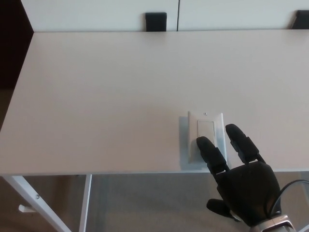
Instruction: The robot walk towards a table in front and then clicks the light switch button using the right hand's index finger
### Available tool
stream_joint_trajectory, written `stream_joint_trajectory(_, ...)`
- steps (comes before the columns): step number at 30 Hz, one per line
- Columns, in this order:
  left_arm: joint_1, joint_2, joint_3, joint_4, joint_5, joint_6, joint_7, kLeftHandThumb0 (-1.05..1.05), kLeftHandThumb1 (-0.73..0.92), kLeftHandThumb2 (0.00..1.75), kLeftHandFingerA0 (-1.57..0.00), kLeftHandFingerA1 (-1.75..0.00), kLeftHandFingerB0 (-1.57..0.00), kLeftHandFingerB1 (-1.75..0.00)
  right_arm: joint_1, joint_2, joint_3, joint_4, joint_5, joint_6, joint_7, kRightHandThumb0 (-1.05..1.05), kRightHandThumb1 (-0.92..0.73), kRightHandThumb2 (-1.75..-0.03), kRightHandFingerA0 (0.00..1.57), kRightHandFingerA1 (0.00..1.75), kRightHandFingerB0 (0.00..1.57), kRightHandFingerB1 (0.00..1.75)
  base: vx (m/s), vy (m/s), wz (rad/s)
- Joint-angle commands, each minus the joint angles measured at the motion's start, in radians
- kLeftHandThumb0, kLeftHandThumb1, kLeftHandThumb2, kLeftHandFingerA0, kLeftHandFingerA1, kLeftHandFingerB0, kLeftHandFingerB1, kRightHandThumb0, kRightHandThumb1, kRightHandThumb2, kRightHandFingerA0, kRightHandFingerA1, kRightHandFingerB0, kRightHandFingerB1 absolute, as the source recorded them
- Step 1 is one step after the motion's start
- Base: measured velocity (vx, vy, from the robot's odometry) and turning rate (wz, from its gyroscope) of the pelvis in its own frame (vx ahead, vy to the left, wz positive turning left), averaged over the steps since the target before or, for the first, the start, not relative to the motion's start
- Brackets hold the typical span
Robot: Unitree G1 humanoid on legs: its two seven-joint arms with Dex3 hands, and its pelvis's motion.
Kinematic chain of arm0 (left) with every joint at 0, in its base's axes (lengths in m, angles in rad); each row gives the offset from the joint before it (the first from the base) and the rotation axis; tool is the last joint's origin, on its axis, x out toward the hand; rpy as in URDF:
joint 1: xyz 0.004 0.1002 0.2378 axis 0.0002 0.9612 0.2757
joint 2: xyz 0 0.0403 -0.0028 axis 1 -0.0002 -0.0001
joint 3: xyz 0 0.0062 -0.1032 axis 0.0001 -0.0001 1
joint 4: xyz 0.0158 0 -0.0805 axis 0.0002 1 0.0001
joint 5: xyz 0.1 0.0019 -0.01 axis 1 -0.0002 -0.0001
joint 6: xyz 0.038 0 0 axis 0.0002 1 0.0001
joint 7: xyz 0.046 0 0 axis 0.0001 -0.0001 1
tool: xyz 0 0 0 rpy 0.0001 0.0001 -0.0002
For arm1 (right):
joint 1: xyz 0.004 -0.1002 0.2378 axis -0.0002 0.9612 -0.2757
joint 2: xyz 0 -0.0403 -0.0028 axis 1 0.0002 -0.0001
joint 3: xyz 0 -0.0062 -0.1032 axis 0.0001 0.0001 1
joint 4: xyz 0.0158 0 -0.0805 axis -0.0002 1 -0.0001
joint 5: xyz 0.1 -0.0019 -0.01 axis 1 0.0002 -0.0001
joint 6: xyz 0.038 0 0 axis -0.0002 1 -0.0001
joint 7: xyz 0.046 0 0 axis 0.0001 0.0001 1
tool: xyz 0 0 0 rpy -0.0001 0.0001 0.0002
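Observation:
A white light switch plate (206, 130) lies flat on the pale table (120, 92), near its front edge and right of centre. My black right hand (241, 181) reaches in from the lower right, open, with its fingers spread. The tip of its index finger (207, 149) rests over the lower end of the rocker button (206, 128). The second finger lies just right of the plate. The thumb hangs below the table edge. My left hand does not show.
Two small black blocks sit at the table's far edge, one at centre and one at the far right (301, 19). A white table leg (34, 198) slants down at the lower left above grey floor.

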Motion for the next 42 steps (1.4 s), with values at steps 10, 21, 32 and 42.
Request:
stream_joint_trajectory(10, 0.002, 0.025, -0.004, -0.006, 0.023, -0.010, 0.002, -0.22, 0.57, 0.57, -0.63, -0.43, -0.50, -0.39, 0.025, -0.016, 0.002, 0.033, 0.050, 0.006, 0.000, -0.88, -0.54, -0.90, 0.00, 0.00, 0.10, 0.27, 0.00, 0.000, 0.00)
stream_joint_trajectory(21, -0.021, 0.027, -0.006, -0.001, 0.025, -0.002, 0.003, -0.20, 0.57, 0.57, -0.64, -0.43, -0.51, -0.40, 0.013, -0.019, 0.013, 0.019, 0.045, 0.013, 0.023, -0.89, -0.55, -0.92, 0.00, 0.00, 0.10, 0.26, 0.00, 0.000, 0.00)
stream_joint_trajectory(32, -0.012, 0.032, -0.004, -0.015, 0.022, -0.003, -0.001, -0.27, 0.51, 0.65, -0.60, -0.49, -0.47, -0.45, 0.014, -0.036, 0.010, -0.051, 0.053, 0.012, 0.067, -0.80, -0.52, -0.93, 0.00, 0.17, 0.56, 0.56, 0.00, 0.000, 0.00)
stream_joint_trajectory(42, -0.026, 0.031, -0.004, -0.010, 0.018, 0.005, -0.004, -0.28, 0.51, 0.66, -0.58, -0.49, -0.46, -0.45, 0.003, -0.042, 0.002, -0.079, 0.064, 0.010, 0.100, -0.82, -0.68, -0.61, 0.05, 0.22, 0.60, 0.38, 0.00, 0.000, 0.00)
